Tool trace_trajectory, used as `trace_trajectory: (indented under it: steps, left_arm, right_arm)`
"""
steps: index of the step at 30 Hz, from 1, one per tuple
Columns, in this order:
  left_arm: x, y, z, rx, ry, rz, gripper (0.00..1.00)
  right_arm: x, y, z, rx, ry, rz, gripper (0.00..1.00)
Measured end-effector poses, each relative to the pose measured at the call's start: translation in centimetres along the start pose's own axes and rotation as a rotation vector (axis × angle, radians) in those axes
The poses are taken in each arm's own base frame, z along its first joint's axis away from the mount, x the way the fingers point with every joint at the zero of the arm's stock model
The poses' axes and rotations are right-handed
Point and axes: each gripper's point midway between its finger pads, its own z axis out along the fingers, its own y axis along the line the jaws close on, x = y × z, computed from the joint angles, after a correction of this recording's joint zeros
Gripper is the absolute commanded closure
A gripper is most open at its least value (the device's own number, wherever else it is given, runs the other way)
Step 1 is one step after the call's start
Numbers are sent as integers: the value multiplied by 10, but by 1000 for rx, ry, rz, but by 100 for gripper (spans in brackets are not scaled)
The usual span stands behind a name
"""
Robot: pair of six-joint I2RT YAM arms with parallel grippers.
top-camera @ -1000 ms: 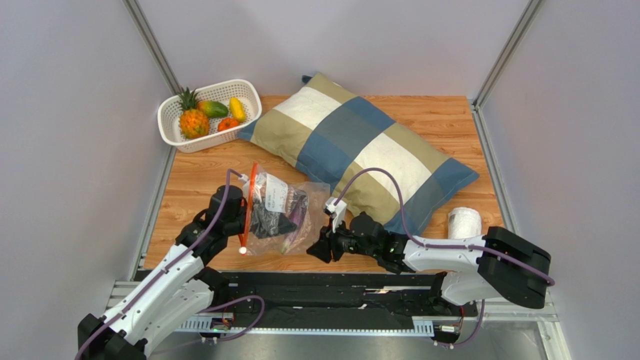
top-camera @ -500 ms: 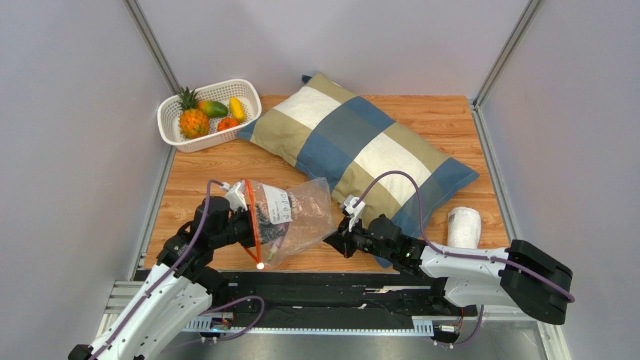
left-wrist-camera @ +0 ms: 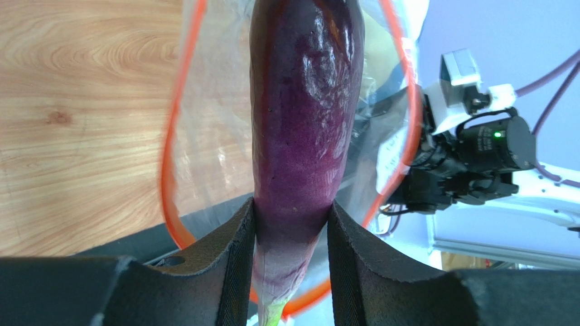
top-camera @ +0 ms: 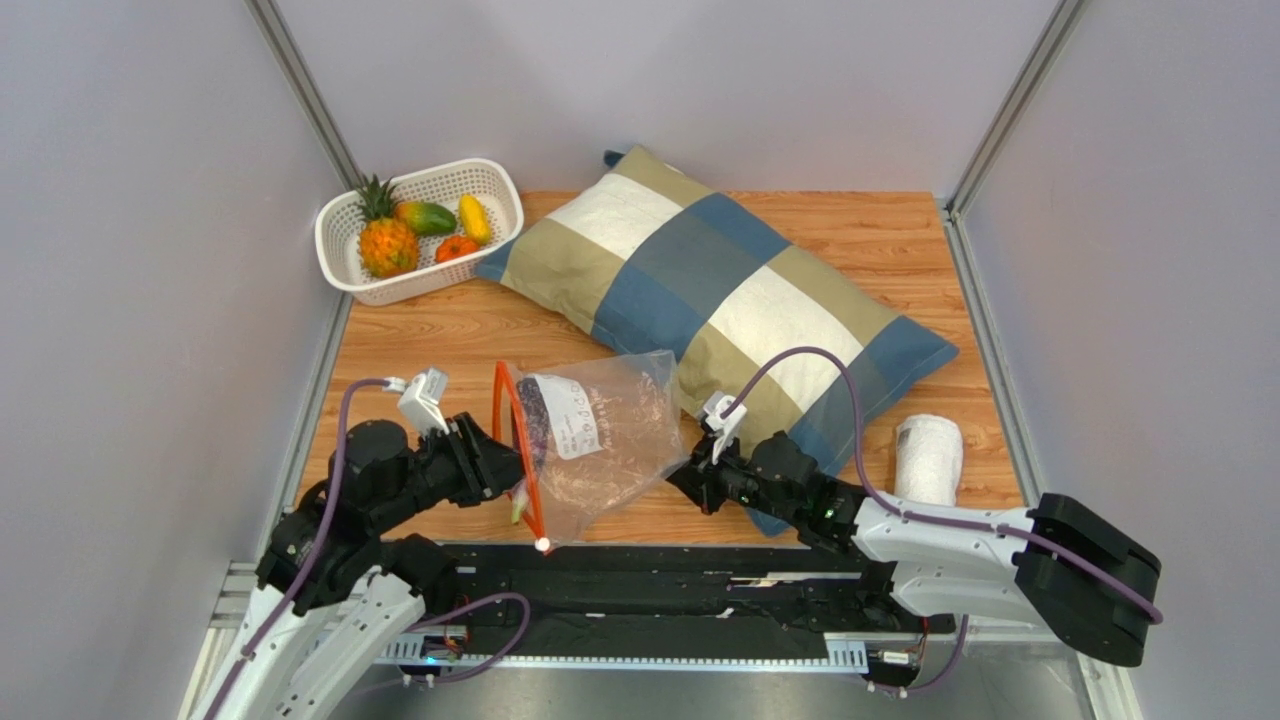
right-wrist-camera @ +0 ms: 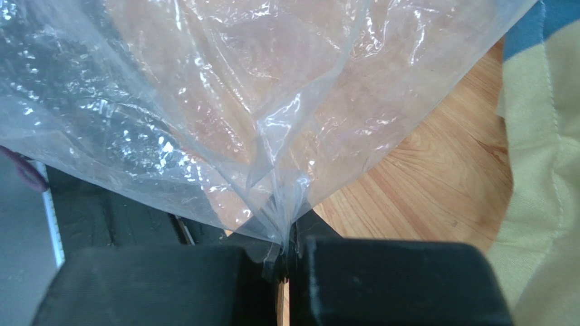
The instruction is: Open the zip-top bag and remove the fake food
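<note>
Eggplant (left-wrist-camera: 303, 136) gripped by left end effector (left-wrist-camera: 291, 224); right end effector (right-wrist-camera: 286, 239) pinches bag (right-wrist-camera: 204, 102) corner.

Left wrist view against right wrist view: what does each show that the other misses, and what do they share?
Only the left wrist view shows the left gripper clamped on the stem end of the purple eggplant, whose body passes through the open loop of the orange-red zip strip. Only the right wrist view shows the right gripper pinched shut on a gathered fold of the zip-top bag, with the pillow beside it. Both show the bag's clear plastic and the wooden table.
</note>
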Motion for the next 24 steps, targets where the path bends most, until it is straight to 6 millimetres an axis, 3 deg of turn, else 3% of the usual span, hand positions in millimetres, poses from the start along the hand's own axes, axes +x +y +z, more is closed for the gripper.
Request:
trace_trajectory:
  steps: [5, 8, 15, 17, 21, 24]
  left_arm:
    - [6, -6, -3, -18, 78, -31, 100]
    - [21, 2, -11, -61, 144, -56, 100]
    - [38, 9, -64, -123, 163, -70, 100]
    - [29, 7, -76, -144, 110, -62, 100]
    - [-20, 2, -104, -198, -136, -31, 100]
    - [-44, 12, -105, -270, -255, -25, 100]
  right_arm:
    - [0, -28, -2, 108, 3, 44, 100]
    - [0, -36, 2, 127, 14, 73, 100]
    - [10, -15, 33, 8, 134, 158, 100]
    - [15, -7, 42, -31, 170, 194, 100]
    - [30, 2, 48, -51, 220, 243, 100]
    - [39, 1, 49, -42, 253, 260, 100]
